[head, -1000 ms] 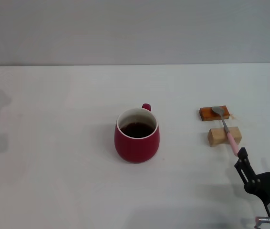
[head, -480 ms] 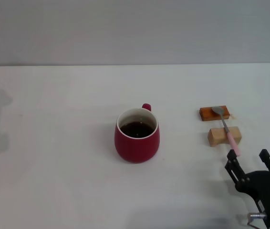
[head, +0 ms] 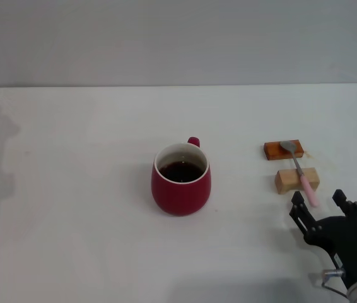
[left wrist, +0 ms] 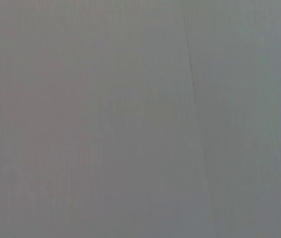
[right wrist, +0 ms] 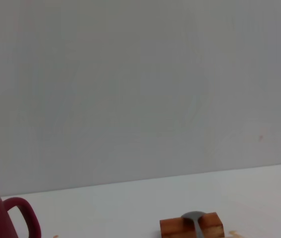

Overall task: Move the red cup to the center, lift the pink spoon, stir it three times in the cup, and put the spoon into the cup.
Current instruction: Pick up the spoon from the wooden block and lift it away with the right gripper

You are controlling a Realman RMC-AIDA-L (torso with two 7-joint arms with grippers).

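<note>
The red cup [head: 181, 179] stands near the middle of the white table, its handle turned to the far side, dark liquid inside. It also shows at the edge of the right wrist view [right wrist: 9, 218]. The pink spoon [head: 299, 172] lies across two wooden blocks to the right of the cup, silver bowl on the far block, pink handle pointing toward me. Its bowl shows in the right wrist view [right wrist: 194, 218]. My right gripper [head: 318, 202] is open, its two fingertips either side of the handle's near end. The left gripper is out of view.
An orange-brown block [head: 283, 149] and a tan block [head: 296, 180] carry the spoon. The orange-brown block also shows in the right wrist view [right wrist: 191, 226]. A grey wall stands behind the table. The left wrist view shows only a plain grey surface.
My right gripper has moved left and forward, from right of the spoon handle's end to straddling it. The cup, spoon and blocks have not moved.
</note>
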